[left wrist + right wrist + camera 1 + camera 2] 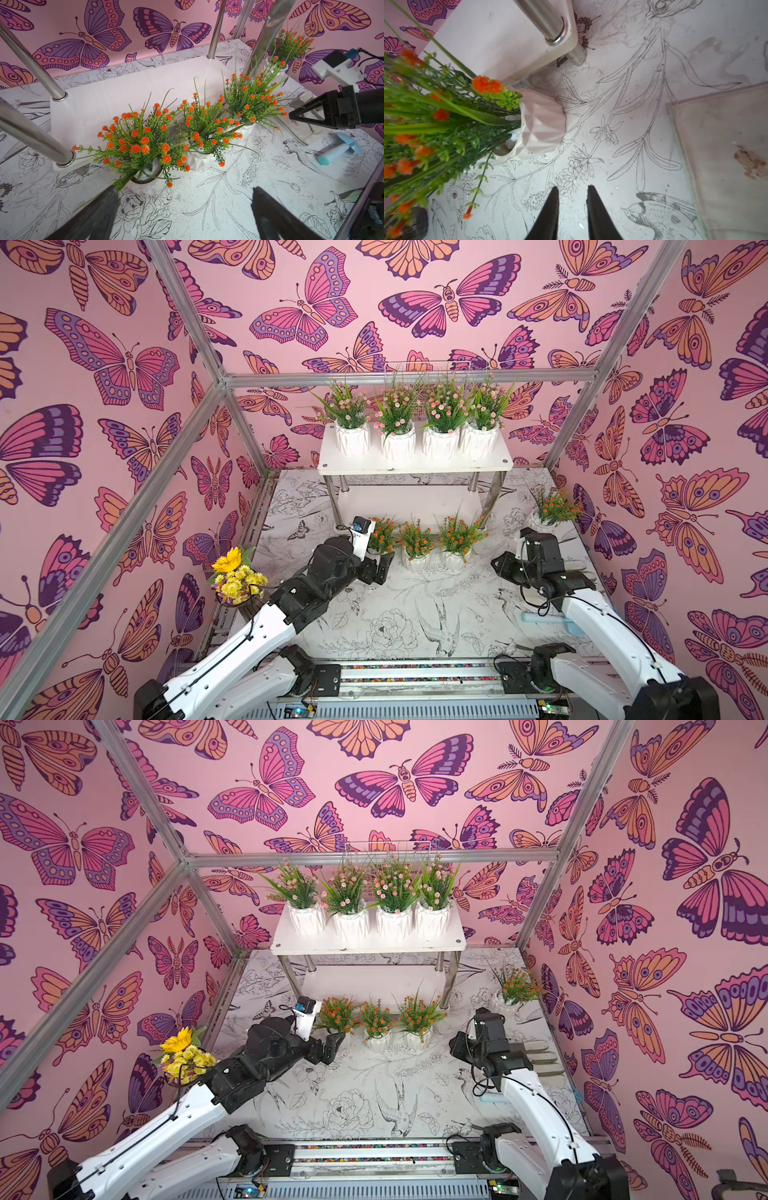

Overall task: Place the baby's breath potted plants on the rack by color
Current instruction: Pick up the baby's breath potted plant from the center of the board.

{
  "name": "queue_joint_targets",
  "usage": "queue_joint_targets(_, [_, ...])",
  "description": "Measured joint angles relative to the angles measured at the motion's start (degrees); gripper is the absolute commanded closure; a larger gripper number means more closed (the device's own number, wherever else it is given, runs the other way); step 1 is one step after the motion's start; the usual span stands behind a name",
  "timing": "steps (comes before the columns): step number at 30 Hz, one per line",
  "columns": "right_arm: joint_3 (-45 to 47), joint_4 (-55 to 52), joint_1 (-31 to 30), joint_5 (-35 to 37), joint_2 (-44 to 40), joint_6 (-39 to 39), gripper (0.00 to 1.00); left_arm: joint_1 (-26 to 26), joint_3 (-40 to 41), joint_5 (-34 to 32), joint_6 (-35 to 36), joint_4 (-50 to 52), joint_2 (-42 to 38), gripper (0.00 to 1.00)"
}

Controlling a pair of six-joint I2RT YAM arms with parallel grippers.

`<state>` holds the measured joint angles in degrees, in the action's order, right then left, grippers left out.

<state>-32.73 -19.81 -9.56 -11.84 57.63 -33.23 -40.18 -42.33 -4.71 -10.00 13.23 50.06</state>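
Observation:
The white rack (pixel 415 466) stands at the back, and several pink baby's breath potted plants (pixel 399 414) line its top board. Three orange ones (pixel 415 539) stand in a row on the table before its lower board (pixel 128 87). Another orange one (pixel 555 506) is by the right wall. My left gripper (pixel 185 203) is open wide and empty, just short of the leftmost orange pot (pixel 145 185). My right gripper (pixel 573 188) hangs over bare table beside the rightmost orange pot (pixel 542 124), its jaws a narrow gap apart with nothing between them.
A yellow sunflower bouquet (pixel 235 576) stands at the table's left edge. A light blue tool (pixel 336 151) lies under the right arm, next to a flat pale slab (pixel 726 155). A white wire basket (pixel 424 369) hangs behind the rack. The rack's metal legs (pixel 39 68) flank the lower board.

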Motion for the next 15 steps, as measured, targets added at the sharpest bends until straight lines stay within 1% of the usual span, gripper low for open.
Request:
queue_joint_targets(8, [-1.60, 6.12, -2.23, -0.66, 9.05, 0.04, 0.70, 0.00, 0.52, -0.48, -0.59, 0.04, -0.17, 0.00])
queue_joint_targets(15, [-6.16, 8.83, -3.17, -0.87, 13.84, 0.26, 0.70, 0.00, 0.74, -0.92, -0.90, 0.07, -0.22, 0.01])
